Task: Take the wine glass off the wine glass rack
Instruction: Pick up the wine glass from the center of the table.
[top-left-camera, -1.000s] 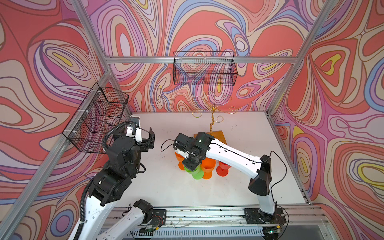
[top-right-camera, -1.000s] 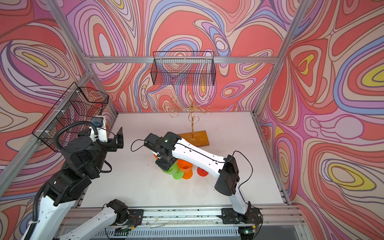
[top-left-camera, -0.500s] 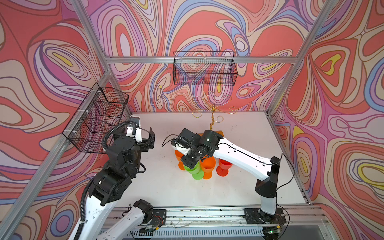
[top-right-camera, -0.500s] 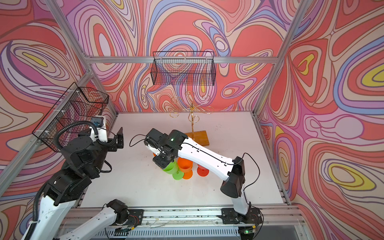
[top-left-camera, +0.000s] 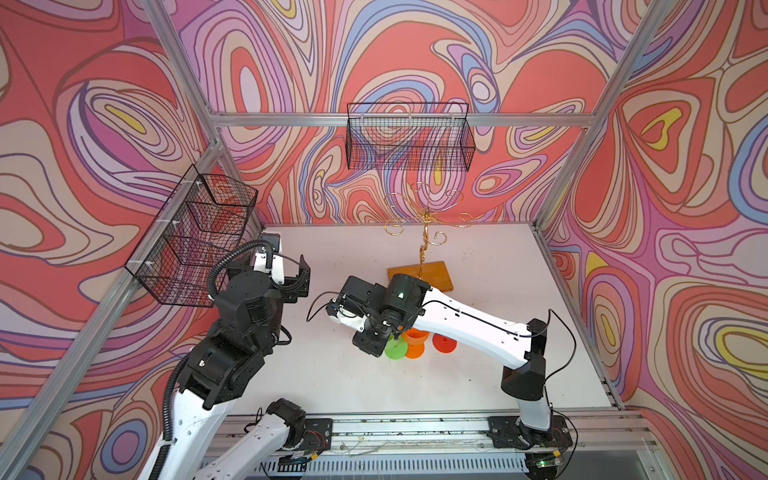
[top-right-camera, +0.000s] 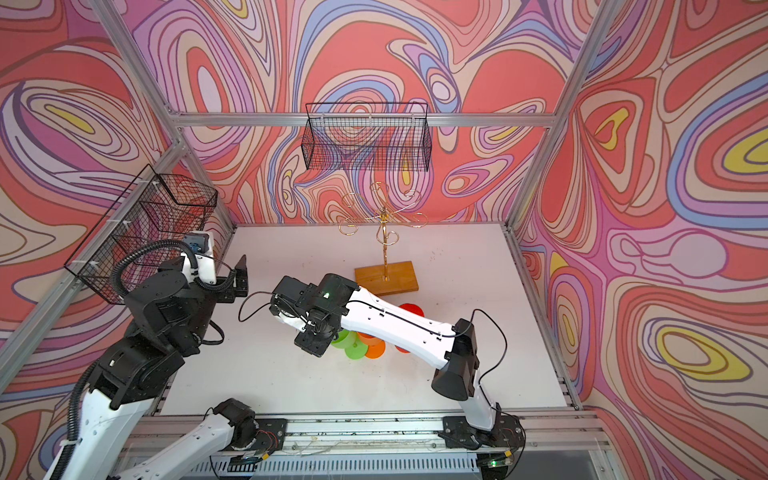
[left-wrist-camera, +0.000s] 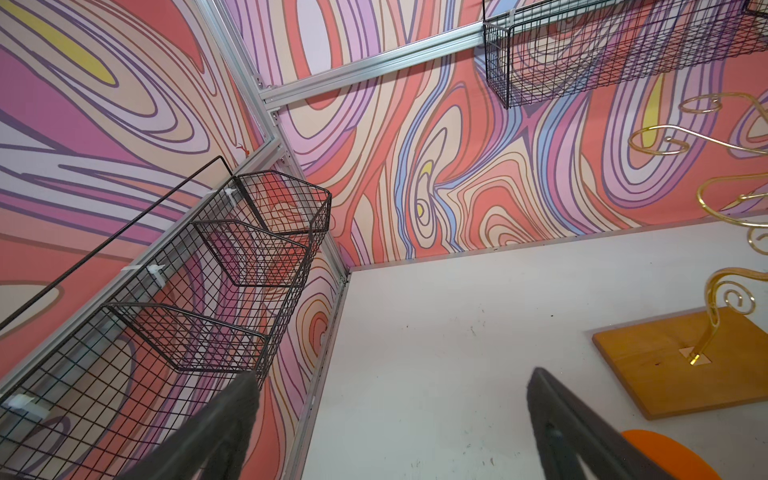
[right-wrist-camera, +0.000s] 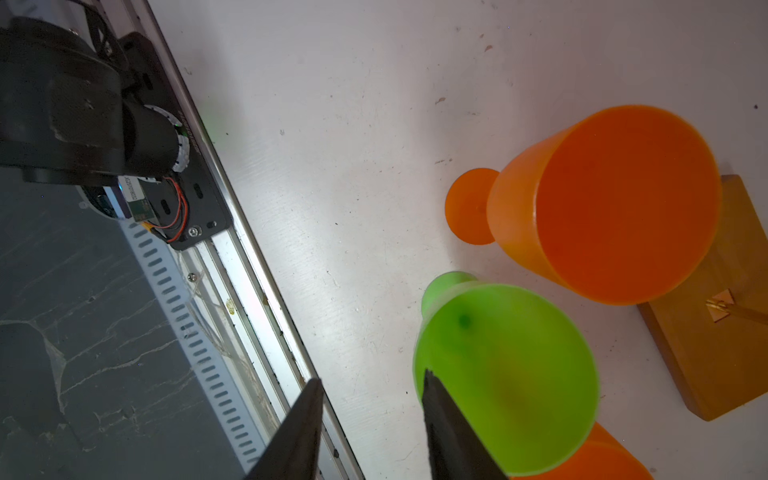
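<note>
White tabletop (right-wrist-camera: 332, 124): R gripper (right-wrist-camera: 372, 376) part-open, empty, green wine glass (right-wrist-camera: 507, 374) just beside one jaw; L gripper (left-wrist-camera: 392, 372) wide open, empty.

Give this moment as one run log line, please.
wine glass rack: no glass on it | green glass: on table | right tool: open, at green glass rim, gripping nothing | left tool: open, empty

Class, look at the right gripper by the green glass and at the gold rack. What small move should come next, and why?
Probably lift the right gripper straight up, clear of the green glass. Its jaws are apart and clamp nothing, the glass stands on the table, and the wine glass rack looks bare, so nothing seems left to unhook.
</note>
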